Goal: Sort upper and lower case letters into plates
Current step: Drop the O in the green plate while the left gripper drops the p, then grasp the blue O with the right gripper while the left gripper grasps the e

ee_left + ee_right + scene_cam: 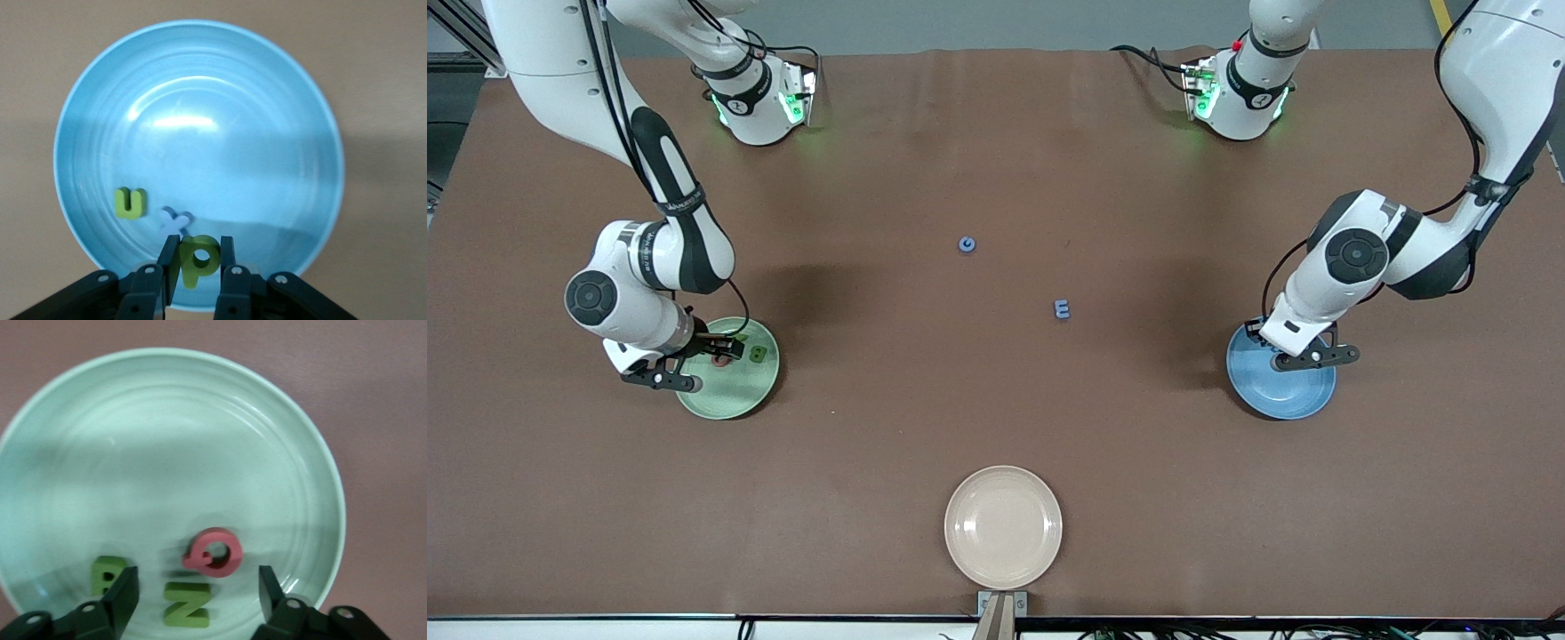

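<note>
My right gripper (198,577) hangs open over the light green plate (167,447), which lies at the right arm's end of the table (734,400). A pink Q (213,552) shows slightly blurred just off the open fingertips, over the plate. A green N (188,605) and a green B (107,575) lie in the same plate. My left gripper (199,243) is shut on a green p (199,261) low over the blue plate (200,120). In that plate lie a green u (130,203) and a blue x (176,220).
A blue C (967,244) and a blue E (1062,308) lie loose on the brown table between the two plates. A beige plate (1003,526) sits at the table edge nearest the front camera.
</note>
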